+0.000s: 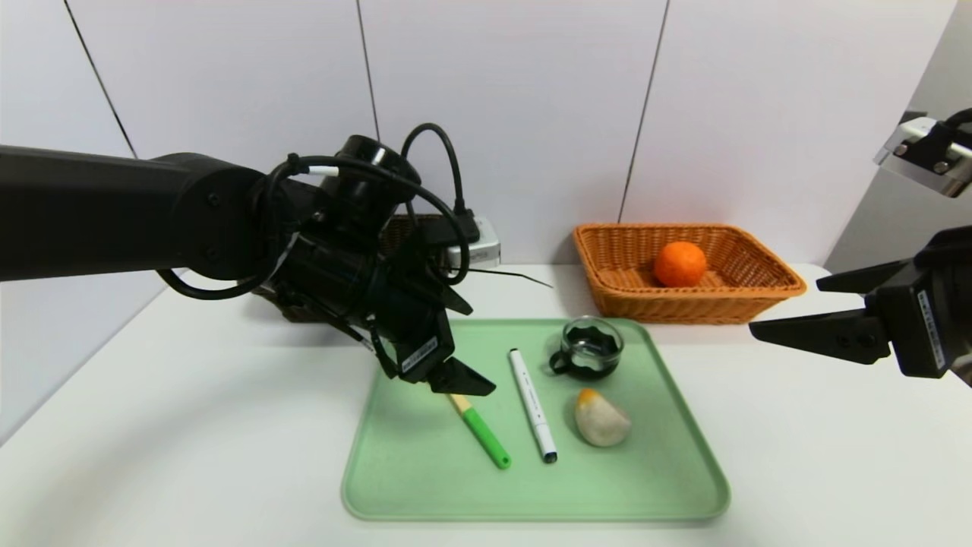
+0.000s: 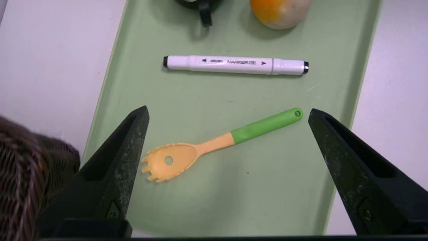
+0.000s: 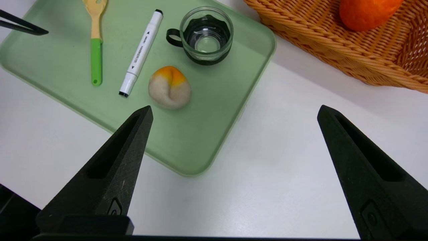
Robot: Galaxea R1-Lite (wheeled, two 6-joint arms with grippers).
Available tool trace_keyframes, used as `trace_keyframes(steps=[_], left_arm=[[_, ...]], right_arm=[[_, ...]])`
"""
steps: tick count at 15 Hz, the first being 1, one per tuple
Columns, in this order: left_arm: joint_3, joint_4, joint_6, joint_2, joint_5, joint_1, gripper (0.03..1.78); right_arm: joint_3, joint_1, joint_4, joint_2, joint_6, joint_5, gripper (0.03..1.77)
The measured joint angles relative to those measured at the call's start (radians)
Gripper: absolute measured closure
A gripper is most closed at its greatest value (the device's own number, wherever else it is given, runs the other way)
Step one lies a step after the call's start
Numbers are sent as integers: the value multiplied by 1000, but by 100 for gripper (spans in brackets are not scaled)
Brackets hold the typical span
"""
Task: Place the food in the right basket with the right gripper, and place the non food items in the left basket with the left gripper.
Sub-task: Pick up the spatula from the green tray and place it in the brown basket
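Observation:
On the green tray (image 1: 456, 486) lie a pasta spoon (image 1: 482, 433) with a green handle, a white marker (image 1: 533, 405), a glass cup (image 1: 588, 349) in a black holder, and a pale bun with an orange tip (image 1: 600, 419). My left gripper (image 1: 478, 349) hovers open over the spoon (image 2: 214, 144), its fingers past either end of it. An orange (image 1: 680, 264) rests in the right basket (image 1: 729, 304). My left arm mostly hides the dark left basket (image 1: 399, 228). Off the tray's right side, my right gripper (image 1: 786, 308) stands open and empty above bare table (image 3: 234, 108).
A small silver-white box with a black cable (image 1: 482, 247) is mounted on the left arm's wrist. White table (image 1: 797, 456) surrounds the tray. In the left wrist view the dark wicker (image 2: 20, 174) is close beside one finger.

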Motion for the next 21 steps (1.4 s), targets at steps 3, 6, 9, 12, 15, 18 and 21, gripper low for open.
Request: trace_keyframes(steps=[3, 6, 9, 12, 15, 18, 21], left_arm=[[1, 16, 212, 53, -98, 29, 12], [3, 30, 361, 109, -143, 35, 12], [-12, 119, 430, 154, -142, 34, 12], [-34, 199, 436, 176, -142, 32, 12], [-49, 198, 437, 195, -140, 31, 12], [-70, 197, 436, 221, -127, 29, 12], [-80, 201, 437, 237, -114, 28, 12]], right_arm=[[20, 2, -1, -9, 10, 0, 10], [40, 4, -1, -21, 14, 0, 10], [64, 3, -3, -34, 18, -1, 10], [79, 3, -3, -44, 29, -1, 10], [88, 3, -13, -47, 29, -1, 10], [105, 3, -41, -51, 29, -1, 10], [112, 2, -45, -54, 30, -1, 11]])
